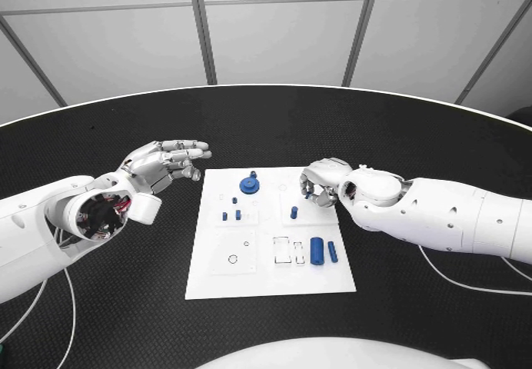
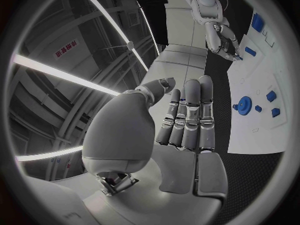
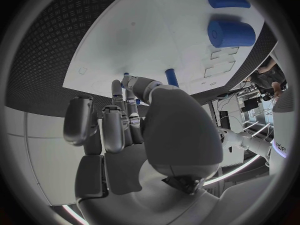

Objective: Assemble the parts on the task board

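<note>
The flat white task board lies on a black table with a fine dotted texture. Its small parts are blue — a round gear-like piece near the silver left hand, a thick blue cylinder and a thinner blue rod by the white right arm, below its silver right hand.

Robotics lab: round black counter ringed by grey panel walls, strip lights on an industrial ceiling overhead.
</note>
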`<state>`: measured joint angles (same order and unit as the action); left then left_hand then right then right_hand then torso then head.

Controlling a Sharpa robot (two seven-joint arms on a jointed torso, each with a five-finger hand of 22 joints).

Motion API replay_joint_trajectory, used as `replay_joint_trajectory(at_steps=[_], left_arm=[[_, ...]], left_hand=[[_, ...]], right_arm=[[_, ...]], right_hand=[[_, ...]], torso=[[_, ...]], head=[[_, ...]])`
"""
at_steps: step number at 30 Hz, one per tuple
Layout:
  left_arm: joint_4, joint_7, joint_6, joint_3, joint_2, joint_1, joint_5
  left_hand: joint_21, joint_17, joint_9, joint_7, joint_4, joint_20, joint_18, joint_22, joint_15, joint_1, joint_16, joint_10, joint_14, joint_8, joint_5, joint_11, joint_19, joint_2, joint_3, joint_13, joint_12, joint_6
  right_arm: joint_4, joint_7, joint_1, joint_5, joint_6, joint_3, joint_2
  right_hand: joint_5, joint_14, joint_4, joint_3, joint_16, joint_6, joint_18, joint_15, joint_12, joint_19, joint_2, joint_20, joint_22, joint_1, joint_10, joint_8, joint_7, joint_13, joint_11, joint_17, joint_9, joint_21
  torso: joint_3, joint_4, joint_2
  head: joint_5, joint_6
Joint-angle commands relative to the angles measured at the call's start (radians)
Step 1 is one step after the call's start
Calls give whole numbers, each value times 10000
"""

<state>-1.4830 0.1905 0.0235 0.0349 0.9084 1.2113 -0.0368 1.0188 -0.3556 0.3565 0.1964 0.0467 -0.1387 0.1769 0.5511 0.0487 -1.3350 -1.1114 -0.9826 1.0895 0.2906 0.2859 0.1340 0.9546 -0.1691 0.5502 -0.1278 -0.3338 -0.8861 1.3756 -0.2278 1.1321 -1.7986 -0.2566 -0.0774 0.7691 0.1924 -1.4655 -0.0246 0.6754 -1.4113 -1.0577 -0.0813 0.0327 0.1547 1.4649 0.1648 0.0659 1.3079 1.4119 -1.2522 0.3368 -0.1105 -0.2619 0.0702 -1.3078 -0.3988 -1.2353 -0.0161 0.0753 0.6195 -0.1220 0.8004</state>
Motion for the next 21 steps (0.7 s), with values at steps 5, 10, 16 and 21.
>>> replay_joint_trajectory(at_steps=[5, 10, 16, 21], left_arm=[[70, -17, 9, 0, -12, 0, 0], [157, -22, 30, 0, -51, -1, 0], [283, -26, 75, 1, -141, -2, 0], [389, -35, 130, 1, -225, -3, 0]], left_hand=[[-60, 19, 5, 82, 2, 22, 85, -19, 9, -101, 48, 77, -104, -27, 33, 9, -74, 27, -72, 18, -28, 19], [-68, 25, 5, 87, 1, 19, 85, -25, 13, -103, 57, 85, -112, -28, 33, 14, -77, 26, -80, 20, -28, 26], [-82, 36, 6, 94, -1, 15, 84, -34, 19, -107, 72, 97, -126, -29, 33, 20, -84, 30, -90, 23, -28, 36], [-87, 40, 6, 96, 0, 13, 84, -37, 20, -111, 77, 101, -132, -28, 34, 22, -86, 31, -93, 24, -28, 38]], right_arm=[[606, -105, 3, -5, -148, 5, 428], [1234, -183, 6, -6, -382, 27, 760], [2028, -239, 30, -7, -563, 133, 1006], [2675, -253, 94, -7, -630, 219, 1032]], right_hand=[[-2, -656, 33, 67, -7, -70, 123, 79, 5, 305, -25, -56, 427, -36, -410, 44, 3, -15, -324, -558, -19, -56], [-7, -652, 45, 82, 7, -85, 124, 83, 3, 307, -12, -63, 439, -55, -431, 52, 8, -20, -329, -536, -30, -70], [-9, -654, 55, 92, 3, -92, 124, 85, 0, 308, -5, -69, 445, -61, -441, 55, 12, -23, -332, -540, -35, -77], [-13, -655, 60, 98, -3, -98, 125, 87, -1, 309, 1, -74, 451, -69, -449, 58, 13, -25, -334, -546, -39, -84]], torso=[[1, -26, -26], [5, -34, -26], [-8, -81, -87], [-34, -104, -139]], head=[[23, 0], [8, -54], [26, -65], [78, -74]])
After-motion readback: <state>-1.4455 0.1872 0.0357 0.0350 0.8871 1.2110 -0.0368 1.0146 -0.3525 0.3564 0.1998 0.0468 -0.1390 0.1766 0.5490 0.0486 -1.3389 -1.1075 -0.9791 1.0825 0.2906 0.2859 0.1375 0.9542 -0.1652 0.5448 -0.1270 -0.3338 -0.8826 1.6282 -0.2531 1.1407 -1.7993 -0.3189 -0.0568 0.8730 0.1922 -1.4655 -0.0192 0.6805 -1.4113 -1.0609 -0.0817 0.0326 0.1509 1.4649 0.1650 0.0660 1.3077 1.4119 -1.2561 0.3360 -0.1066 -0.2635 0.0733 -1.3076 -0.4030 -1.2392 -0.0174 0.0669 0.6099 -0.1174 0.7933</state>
